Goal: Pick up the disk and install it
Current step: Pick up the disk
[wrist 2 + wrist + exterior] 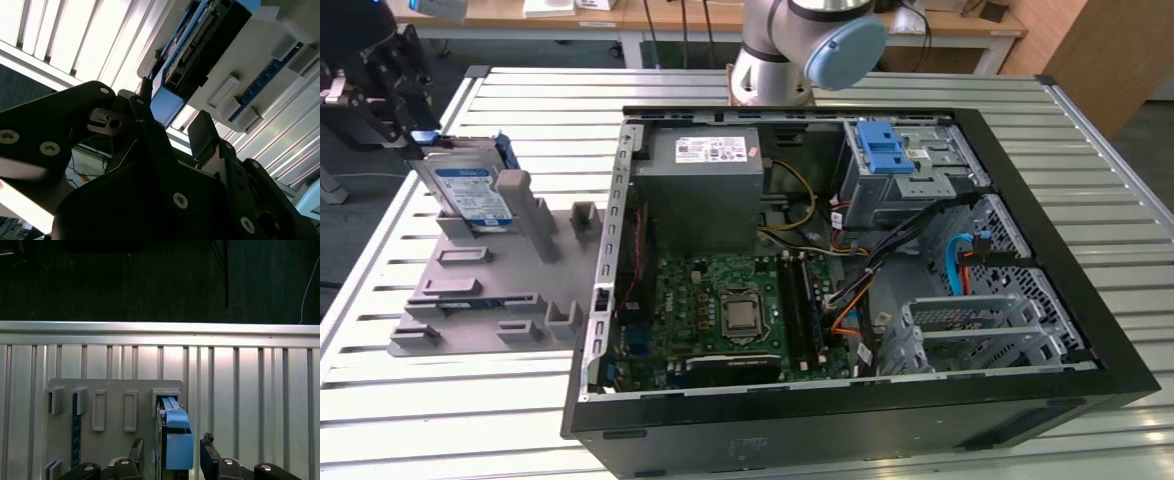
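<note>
Disk [467, 195] stands on edge in a slot of the grey holder plate [467, 300], at the exterior view's left on the slatted metal table [560, 100], near the open computer case [854, 420]. The gripper [172, 440] hangs at its top edge (the end with the blue rail [167, 107]), jaws spread, one finger [209, 452] on each side of the disk. In both wrist views a gap shows between each finger and the rail; nothing is grasped.
</note>
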### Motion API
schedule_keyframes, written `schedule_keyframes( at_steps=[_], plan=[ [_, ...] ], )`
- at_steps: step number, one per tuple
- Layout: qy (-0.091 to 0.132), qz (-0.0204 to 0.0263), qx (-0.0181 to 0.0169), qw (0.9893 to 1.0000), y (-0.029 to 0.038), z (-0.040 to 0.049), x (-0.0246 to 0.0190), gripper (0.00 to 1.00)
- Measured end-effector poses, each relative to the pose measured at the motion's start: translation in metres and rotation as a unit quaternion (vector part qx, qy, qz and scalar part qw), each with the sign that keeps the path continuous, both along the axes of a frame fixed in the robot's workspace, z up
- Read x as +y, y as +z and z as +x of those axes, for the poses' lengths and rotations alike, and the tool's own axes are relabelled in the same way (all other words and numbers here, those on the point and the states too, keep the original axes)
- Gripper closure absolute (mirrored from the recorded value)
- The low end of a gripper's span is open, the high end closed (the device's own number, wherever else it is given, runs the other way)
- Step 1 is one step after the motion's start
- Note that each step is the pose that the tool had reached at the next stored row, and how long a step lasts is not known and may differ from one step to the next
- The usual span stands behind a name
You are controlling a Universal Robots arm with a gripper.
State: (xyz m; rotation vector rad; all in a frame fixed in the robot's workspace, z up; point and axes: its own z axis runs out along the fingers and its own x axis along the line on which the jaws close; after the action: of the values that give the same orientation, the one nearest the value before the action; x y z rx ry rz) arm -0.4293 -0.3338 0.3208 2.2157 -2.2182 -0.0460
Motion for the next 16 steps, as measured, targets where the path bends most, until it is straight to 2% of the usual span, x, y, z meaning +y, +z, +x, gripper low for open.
schedule_keyframes(
  at_steps=[8, 12, 16],
  plan=[
    [0.000, 0.0000, -0.0003, 1.0000, -0.0141, -0.0002, 0.0000, 0.44],
    [0.000, 0.0001, -0.0002, 1.0000, -0.0145, -0.0002, 0.0000, 0.44],
    [0.001, 0.0002, -0.0005, 1.0000, -0.0202, -0.0005, 0.0000, 0.44]
  ],
)
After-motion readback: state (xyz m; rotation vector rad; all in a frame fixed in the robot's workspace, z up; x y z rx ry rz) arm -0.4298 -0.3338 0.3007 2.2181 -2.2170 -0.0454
